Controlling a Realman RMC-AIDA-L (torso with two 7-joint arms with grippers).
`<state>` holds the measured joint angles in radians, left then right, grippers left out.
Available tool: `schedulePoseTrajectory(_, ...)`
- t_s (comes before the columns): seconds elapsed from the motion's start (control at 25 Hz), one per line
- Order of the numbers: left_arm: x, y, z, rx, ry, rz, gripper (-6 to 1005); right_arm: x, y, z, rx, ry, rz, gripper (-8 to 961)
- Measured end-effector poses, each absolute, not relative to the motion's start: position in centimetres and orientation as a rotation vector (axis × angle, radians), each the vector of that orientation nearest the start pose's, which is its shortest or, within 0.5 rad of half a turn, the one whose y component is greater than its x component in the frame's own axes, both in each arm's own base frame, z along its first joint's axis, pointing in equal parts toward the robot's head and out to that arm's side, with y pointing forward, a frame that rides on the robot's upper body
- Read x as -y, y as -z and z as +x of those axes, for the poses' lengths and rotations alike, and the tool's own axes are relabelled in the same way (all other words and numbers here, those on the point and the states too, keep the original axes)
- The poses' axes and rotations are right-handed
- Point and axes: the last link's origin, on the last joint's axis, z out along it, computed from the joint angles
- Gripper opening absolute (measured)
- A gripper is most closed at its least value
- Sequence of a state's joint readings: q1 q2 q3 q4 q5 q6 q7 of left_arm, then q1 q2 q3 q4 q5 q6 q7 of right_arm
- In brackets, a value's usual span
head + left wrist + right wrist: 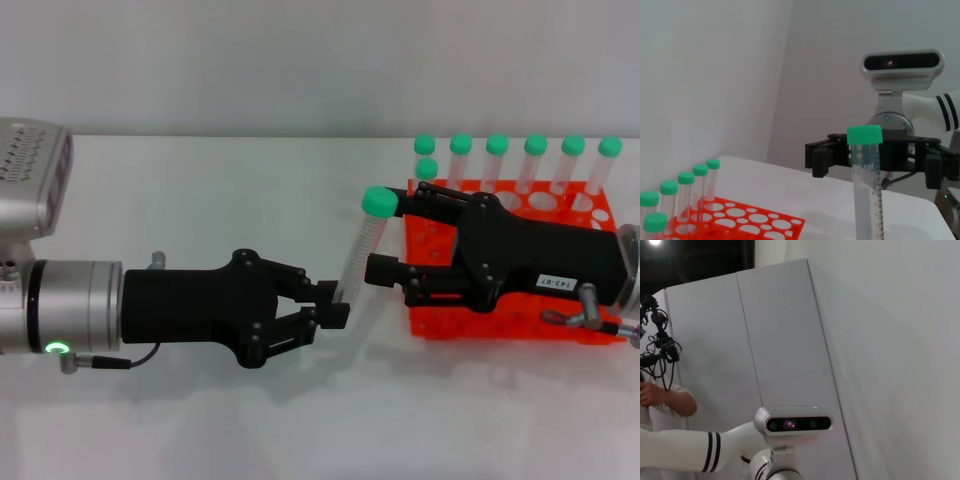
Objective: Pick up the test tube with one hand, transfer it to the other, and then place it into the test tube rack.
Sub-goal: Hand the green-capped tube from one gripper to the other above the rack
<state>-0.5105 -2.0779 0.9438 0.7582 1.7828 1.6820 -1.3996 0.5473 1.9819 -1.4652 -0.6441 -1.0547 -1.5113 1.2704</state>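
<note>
The left end effector (pixel 335 303) pinches the light, slippery test tube (pixel 361 250) low; the right end effector (pixel 392 238), wide open, should grip below its cap.

Left gripper (pixel 335 303) fingers clamped, pointing right; right gripper (pixel 392 237) spread wide, facing it

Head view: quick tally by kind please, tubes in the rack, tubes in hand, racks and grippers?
Green-capped tubes standing in the test tube rack: 7
Test tube held by the left gripper: 1
Racks: 1
Grippers, counting the right gripper: 2
Total: 11
</note>
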Motion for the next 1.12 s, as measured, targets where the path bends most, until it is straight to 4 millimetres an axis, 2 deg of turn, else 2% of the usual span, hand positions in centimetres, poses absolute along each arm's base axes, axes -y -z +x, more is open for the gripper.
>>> schedulePoseTrajectory(0.4, -31.7, 0.6, -21.4, 0.386, 0.880, -2.909, 183, -33.9, 1.5, 16.6, -0.319, -1.240, -2.738, 845)
schedulePoseTrajectory(0.52, -31.7, 0.7, -21.4, 0.383, 0.881, -2.908, 182, -33.9, 1.6, 16.7, -0.326, -1.230, -2.736, 652)
schedulePoseTrajectory(0.96, -32.0, 1.0, -21.3, 0.384, 0.869, -2.911, 182, -33.7, 2.1, 16.3, -0.303, -1.220, -2.767, 412)
schedulePoseTrajectory(1.12, -32.1, 1.2, -21.3, 0.395, 0.851, -2.909, 182, -33.7, 2.1, 16.2, -0.300, -1.224, -2.770, 358)
